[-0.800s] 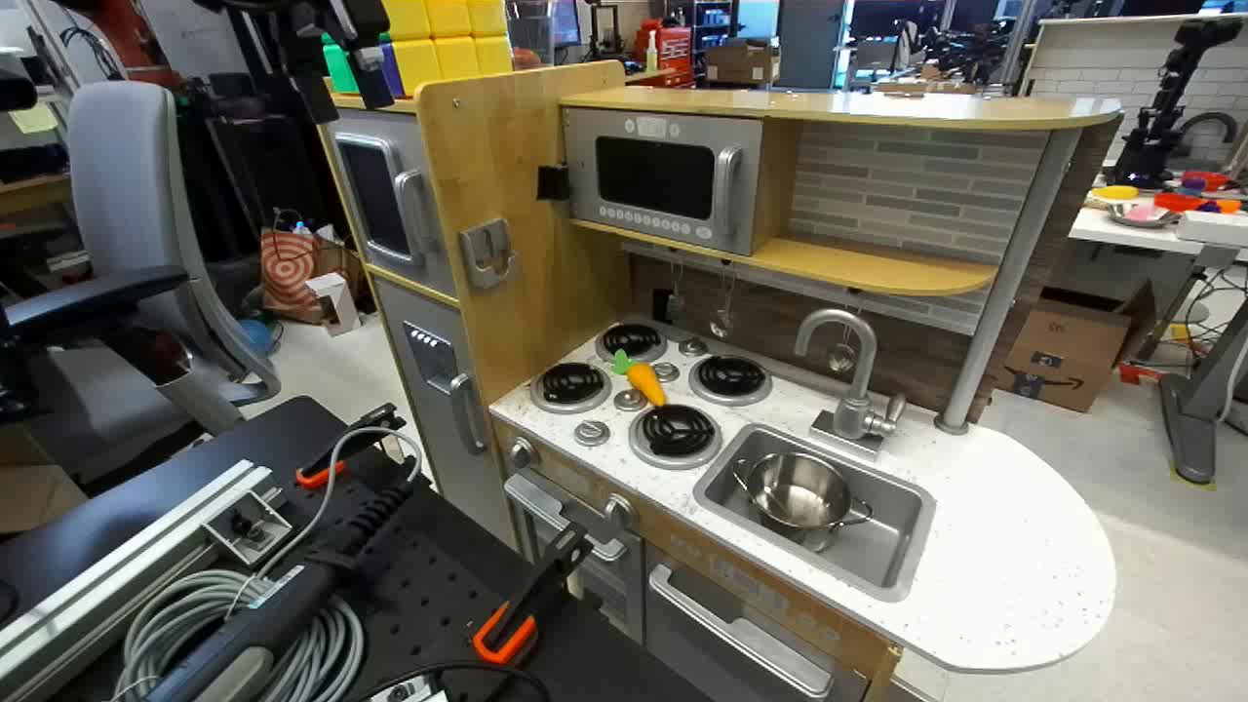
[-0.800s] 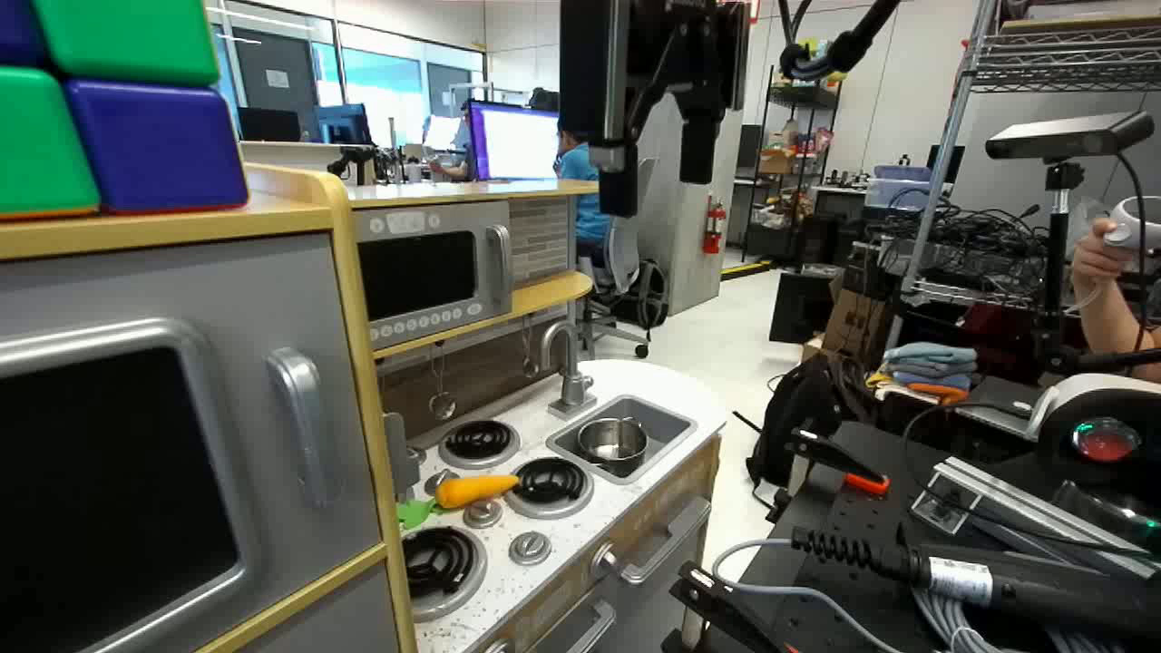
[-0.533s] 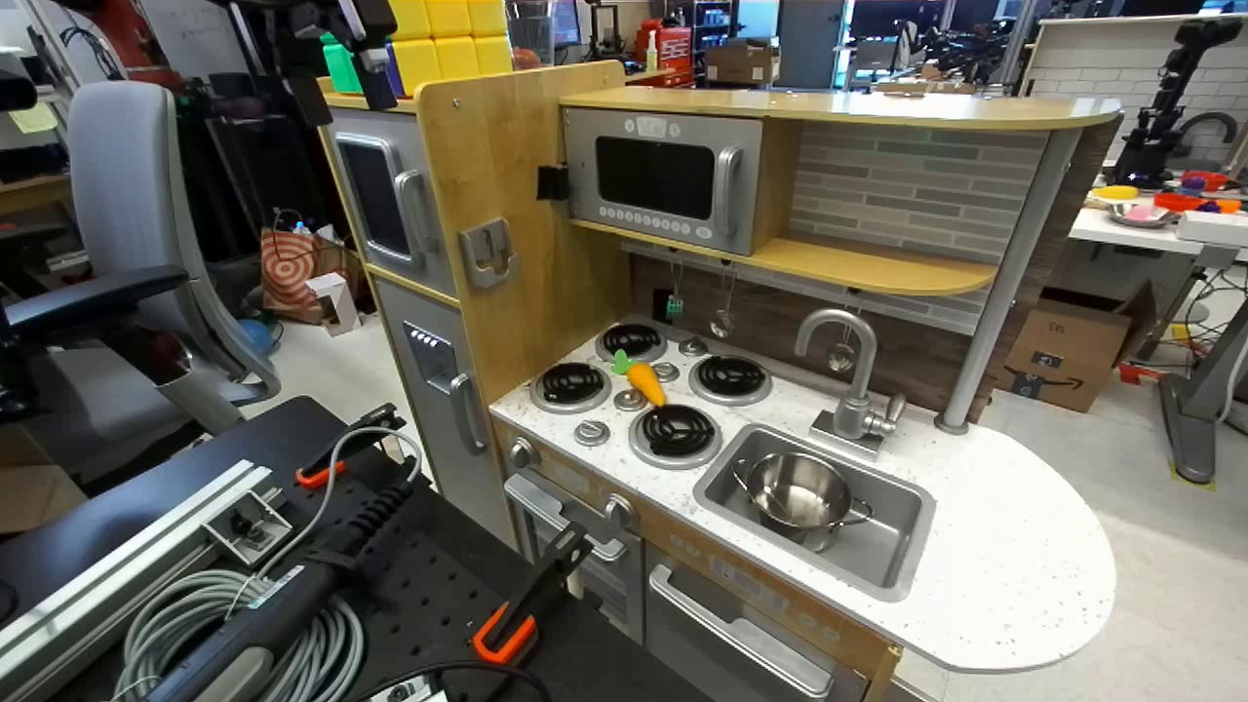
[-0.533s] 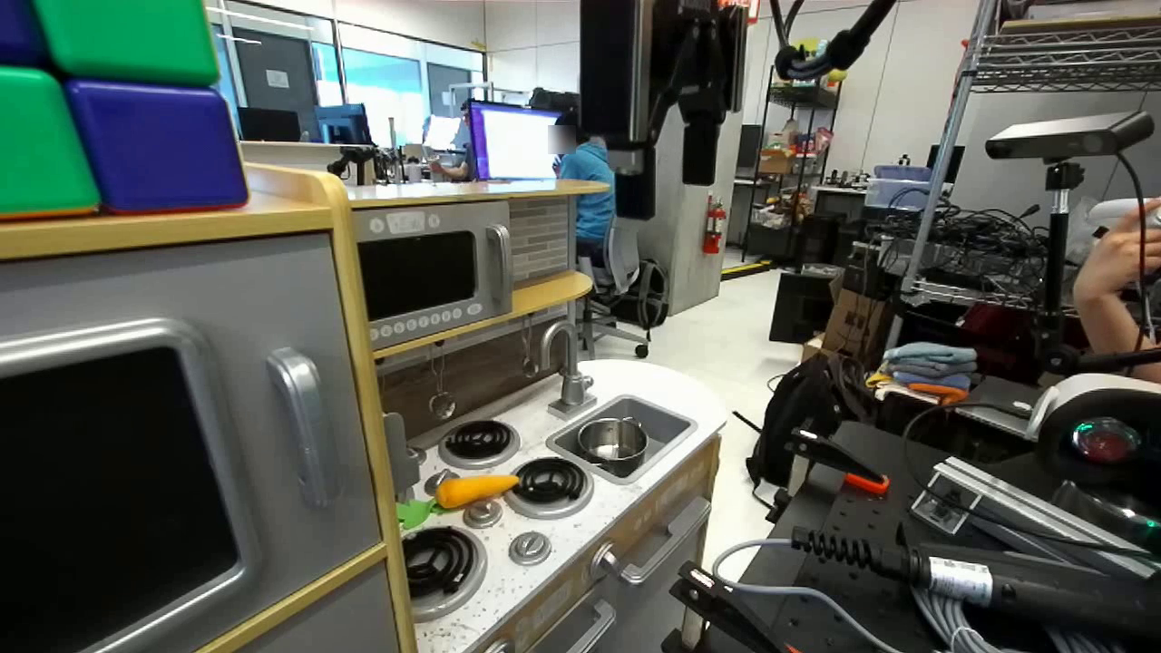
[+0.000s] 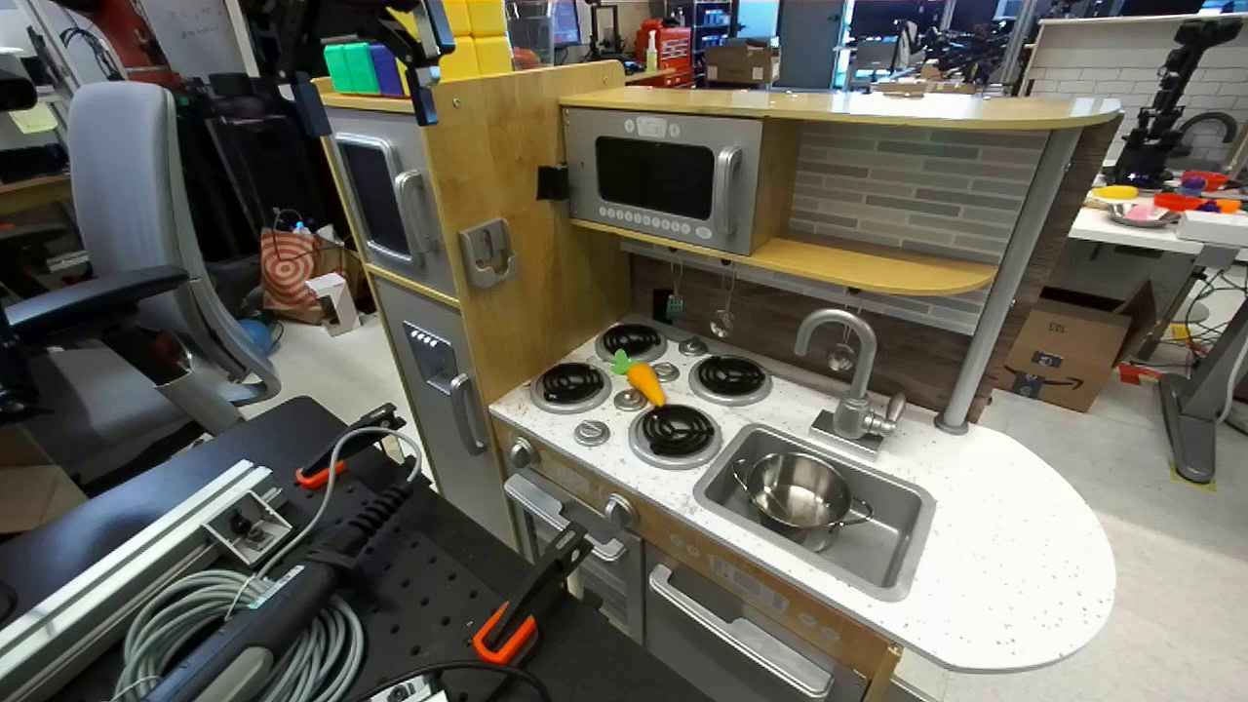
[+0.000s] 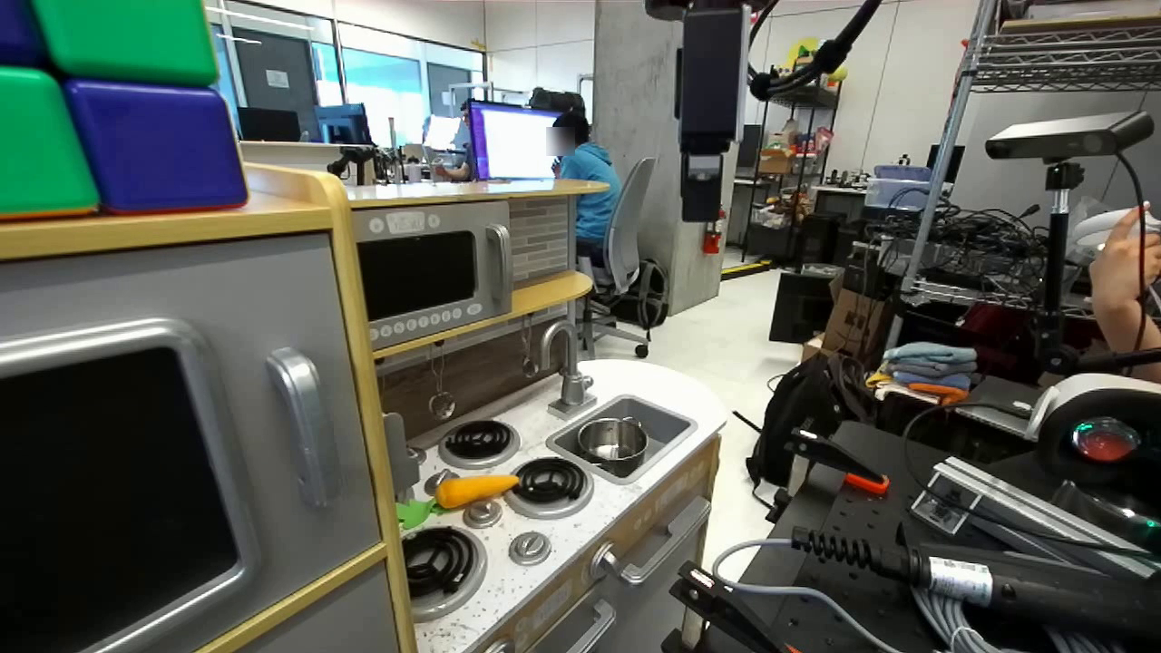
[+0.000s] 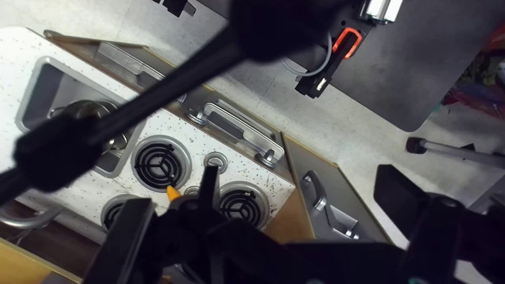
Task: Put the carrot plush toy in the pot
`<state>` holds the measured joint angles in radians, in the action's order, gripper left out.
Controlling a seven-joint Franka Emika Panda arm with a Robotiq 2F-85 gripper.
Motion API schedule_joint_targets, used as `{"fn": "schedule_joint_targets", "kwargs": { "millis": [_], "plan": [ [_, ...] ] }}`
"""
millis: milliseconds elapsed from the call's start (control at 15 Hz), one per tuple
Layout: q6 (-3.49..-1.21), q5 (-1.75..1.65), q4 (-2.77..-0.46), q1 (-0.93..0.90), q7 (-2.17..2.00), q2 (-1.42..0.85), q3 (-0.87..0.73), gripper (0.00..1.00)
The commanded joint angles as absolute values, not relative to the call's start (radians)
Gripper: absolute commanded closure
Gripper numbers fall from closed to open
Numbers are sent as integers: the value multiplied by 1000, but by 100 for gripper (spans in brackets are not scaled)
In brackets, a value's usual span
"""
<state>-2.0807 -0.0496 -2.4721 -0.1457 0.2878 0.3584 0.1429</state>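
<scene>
The orange carrot plush toy (image 5: pixel 643 382) with its green top lies on the stovetop among the burners. In an exterior view (image 6: pixel 473 491) its tip touches a front burner. In the wrist view only its orange tip (image 7: pixel 172 193) shows; my gripper hides the rest. The shiny pot (image 5: pixel 799 490) stands in the sink, also seen in an exterior view (image 6: pixel 613 442). In the wrist view the pot (image 7: pixel 87 109) is partly covered by a blurred dark bar. My gripper (image 5: pixel 370 105) is high above the counter, beside the tall cabinet's top, its fingers wide apart (image 7: pixel 298 173) with nothing between them.
A grey sink (image 5: pixel 916 546) with a tall faucet (image 5: pixel 854 380) is beside the burners. A microwave (image 5: pixel 663 180) and shelf overhang the counter's back. A tall cabinet (image 5: pixel 526 195) stands at the stove's end, with colored blocks (image 6: pixel 154 136) on top. A black table (image 5: pixel 429 585) with clamps stands in front.
My gripper has shifted right in both exterior views and has turned, so an exterior view now shows it edge-on. The carrot and pot have not moved.
</scene>
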Motion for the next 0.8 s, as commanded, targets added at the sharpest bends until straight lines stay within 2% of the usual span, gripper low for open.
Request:
{"fn": "schedule_joint_targets", "kwargs": {
  "millis": [0,267,333,400,600,733],
  "plan": [
    [-2051,-19,-2471,-195,505,362,77,0],
    [-1998,-13,-2459,-220,717,351,42,0],
    [-1902,13,-2435,-222,698,335,52,0],
    [-1998,-31,-2472,-197,651,357,63,0],
    [-1940,-12,-2466,-206,672,356,66,0],
    [-2053,-52,-2491,-199,618,328,86,0]
  ]
}}
